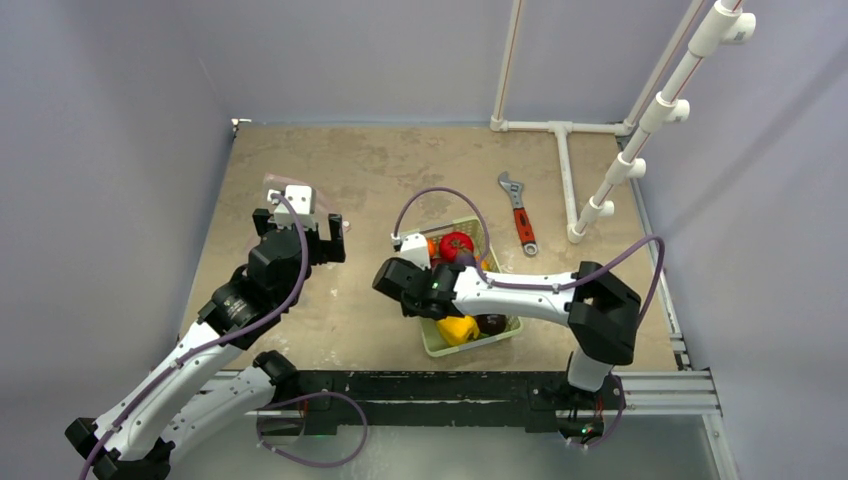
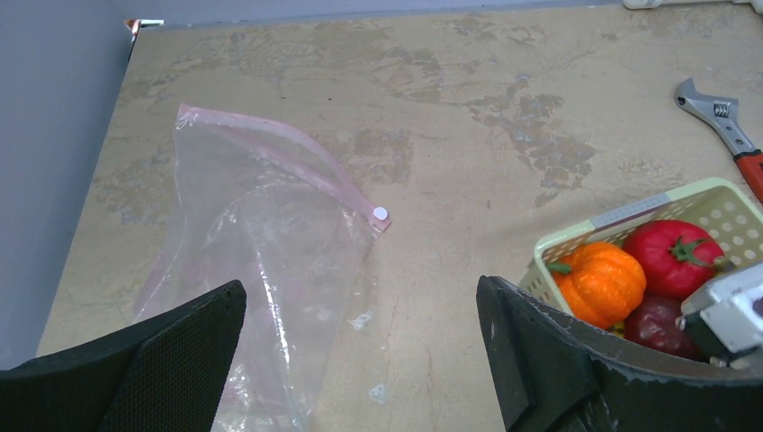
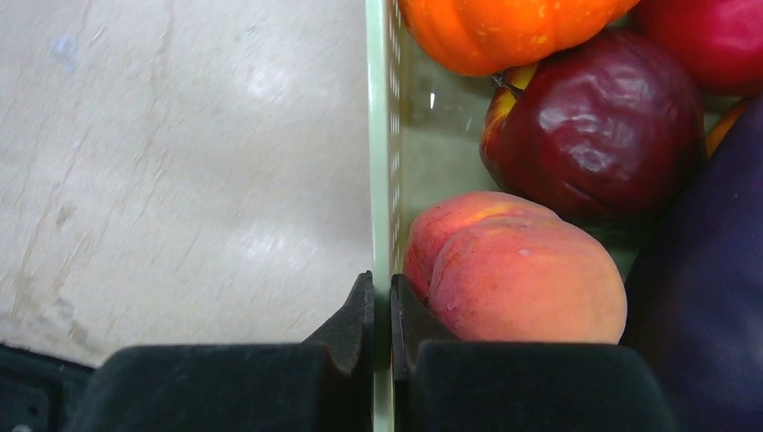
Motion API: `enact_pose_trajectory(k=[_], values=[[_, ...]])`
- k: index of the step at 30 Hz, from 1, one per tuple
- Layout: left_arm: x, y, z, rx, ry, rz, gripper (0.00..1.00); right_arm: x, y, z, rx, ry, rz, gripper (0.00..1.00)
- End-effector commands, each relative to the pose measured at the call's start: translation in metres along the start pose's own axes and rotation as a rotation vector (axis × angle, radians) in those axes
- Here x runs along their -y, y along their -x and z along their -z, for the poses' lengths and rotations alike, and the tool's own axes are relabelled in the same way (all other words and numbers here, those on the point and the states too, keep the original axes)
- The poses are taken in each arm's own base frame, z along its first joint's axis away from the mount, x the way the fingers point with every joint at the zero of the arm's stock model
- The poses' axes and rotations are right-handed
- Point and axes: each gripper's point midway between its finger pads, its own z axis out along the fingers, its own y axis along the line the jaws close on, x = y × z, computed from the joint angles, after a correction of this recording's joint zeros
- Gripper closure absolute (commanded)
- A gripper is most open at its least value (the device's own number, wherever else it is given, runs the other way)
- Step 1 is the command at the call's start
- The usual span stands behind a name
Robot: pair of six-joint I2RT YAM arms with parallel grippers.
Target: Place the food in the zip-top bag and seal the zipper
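Note:
The zip-top bag (image 2: 270,270) lies flat and empty on the table at the left, its pink zipper (image 2: 288,148) along the far edge. My left gripper (image 2: 360,288) hovers open high above the bag's near right side, holding nothing. The food sits in a light green basket (image 3: 381,135): a peach (image 3: 522,279), dark plum (image 3: 598,135), small orange pumpkin (image 3: 504,27), red tomato (image 1: 456,244), purple eggplant (image 3: 711,297) and yellow pepper (image 1: 458,328). My right gripper (image 3: 381,288) is shut on the basket's left wall, one finger outside and one inside beside the peach.
An adjustable wrench with a red handle (image 1: 519,212) lies behind the basket to the right. A white pipe frame (image 1: 565,170) stands at the back right corner. Grey walls close in the table on the left and at the back.

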Motion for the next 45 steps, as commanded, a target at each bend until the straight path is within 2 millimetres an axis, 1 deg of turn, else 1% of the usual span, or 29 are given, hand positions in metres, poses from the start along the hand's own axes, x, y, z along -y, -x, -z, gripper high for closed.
enact_pose_trajectory(k=[1, 5, 11, 14, 17, 21, 23, 27, 32, 35, 36, 39, 42, 45], values=[[-0.003, 0.002, 0.0, 0.011, 0.017, 0.014, 0.01, 0.027, 0.046, 0.001, 0.106, -0.069, -0.033, 1.0], [-0.003, 0.002, -0.001, 0.011, 0.02, 0.013, 0.01, 0.047, 0.069, -0.002, 0.146, -0.075, -0.049, 1.0], [-0.003, 0.002, -0.001, 0.012, 0.023, 0.012, 0.01, 0.076, 0.097, -0.01, 0.198, -0.103, -0.075, 1.0], [-0.003, 0.001, -0.002, 0.008, 0.022, 0.008, 0.01, 0.082, 0.105, -0.015, 0.212, -0.095, -0.082, 1.0], [-0.002, 0.001, -0.002, 0.006, 0.023, 0.007, 0.02, 0.085, 0.108, -0.021, 0.219, -0.096, -0.085, 1.0], [-0.002, 0.0, -0.003, 0.003, 0.022, 0.005, 0.01, 0.084, 0.111, -0.028, 0.218, -0.087, -0.085, 1.0], [-0.002, -0.001, -0.003, 0.002, 0.021, 0.004, 0.01, 0.082, 0.111, -0.03, 0.217, -0.081, -0.081, 0.98], [-0.001, -0.001, -0.004, 0.0, 0.019, 0.004, 0.01, 0.083, 0.115, -0.03, 0.221, -0.091, -0.077, 0.89], [-0.002, 0.0, -0.003, 0.003, 0.023, 0.006, 0.01, 0.082, 0.125, -0.022, 0.239, -0.096, -0.08, 0.72], [-0.002, 0.0, -0.003, 0.005, 0.022, 0.006, 0.01, 0.082, 0.131, -0.018, 0.249, -0.1, -0.084, 0.66], [-0.002, 0.0, -0.003, 0.004, 0.024, 0.006, 0.01, 0.081, 0.134, -0.015, 0.254, -0.1, -0.085, 0.65], [-0.003, 0.001, -0.002, 0.008, 0.025, 0.008, 0.01, 0.074, 0.151, -0.004, 0.286, -0.066, -0.086, 0.62], [-0.004, 0.002, -0.002, 0.01, 0.03, 0.009, 0.01, 0.06, 0.171, 0.006, 0.319, -0.002, -0.073, 0.6], [-0.007, 0.003, -0.001, 0.014, 0.043, 0.012, 0.02, 0.048, 0.188, 0.01, 0.346, 0.039, -0.053, 0.57]])
